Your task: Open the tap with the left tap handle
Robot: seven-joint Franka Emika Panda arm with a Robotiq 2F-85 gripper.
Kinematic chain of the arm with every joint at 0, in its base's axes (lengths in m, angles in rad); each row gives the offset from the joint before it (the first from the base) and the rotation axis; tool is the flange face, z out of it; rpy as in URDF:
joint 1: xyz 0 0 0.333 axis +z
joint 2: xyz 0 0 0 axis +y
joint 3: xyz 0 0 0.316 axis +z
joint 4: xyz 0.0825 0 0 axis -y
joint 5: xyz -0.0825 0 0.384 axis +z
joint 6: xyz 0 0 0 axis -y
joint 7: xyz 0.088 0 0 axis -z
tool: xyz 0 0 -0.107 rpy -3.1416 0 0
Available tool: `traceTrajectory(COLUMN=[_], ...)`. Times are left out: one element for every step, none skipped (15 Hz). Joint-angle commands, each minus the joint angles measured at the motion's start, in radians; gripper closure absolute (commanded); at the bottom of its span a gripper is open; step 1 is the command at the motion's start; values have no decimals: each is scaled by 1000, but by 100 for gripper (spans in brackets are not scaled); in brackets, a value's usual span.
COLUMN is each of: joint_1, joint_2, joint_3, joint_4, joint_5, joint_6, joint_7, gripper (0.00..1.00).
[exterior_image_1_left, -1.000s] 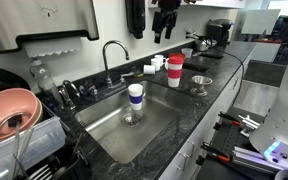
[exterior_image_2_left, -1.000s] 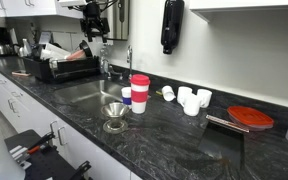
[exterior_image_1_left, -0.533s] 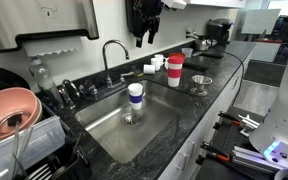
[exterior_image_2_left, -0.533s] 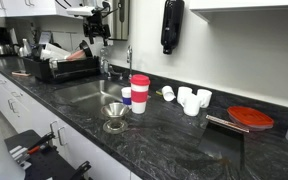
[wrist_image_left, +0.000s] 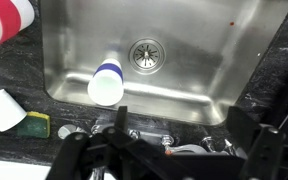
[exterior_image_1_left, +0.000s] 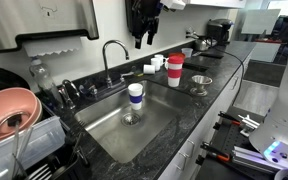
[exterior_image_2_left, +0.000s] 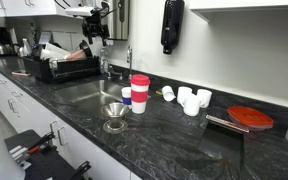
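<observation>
Dark marbled countertop [exterior_image_2_left: 174,140]: red-white cup [exterior_image_2_left: 140,93], metal funnel [exterior_image_2_left: 115,110], white cups [exterior_image_2_left: 191,99], red disc [exterior_image_2_left: 251,117], dish rack [exterior_image_2_left: 59,68].

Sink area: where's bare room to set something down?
The basin floor nearer the front edge, past the blue-banded cup, is bare. So is the counter between the metal funnel and red plate. Crowded around the white cups.

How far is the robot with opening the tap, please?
Done: nothing yet; no water shows at the tap. In hand: the gripper hangs open high above the sink, holding nothing. Left: descend to the left tap handle and turn it.
</observation>
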Motion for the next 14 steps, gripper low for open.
traceTrajectory(joint_1=[10,13,16,18,21,23,26,31,36,36,38,40,41,41], joint_2=[74,101,133,165,199,232,266,295,324,281,307,322,327,326], joint_3=[37,48,58,66,70,73,72,69,65,60,58,57,56,56], joint_4=[37,47,61,76,93,113,129,150,170,125,144,157,164,166], joint_5=[21,25,23,17,11,3,-12,-20,-33,-9,-16,-18,-17,-18], joint_6=[24,29,28,39,67,89,135,163,188,165,182,184,184,184], joint_7=[77,121,168,211,247,283,307,331,355,306,322,329,331,332], gripper=[0,0,0,0,0,0,0,0,0,0,0,0,0,0])
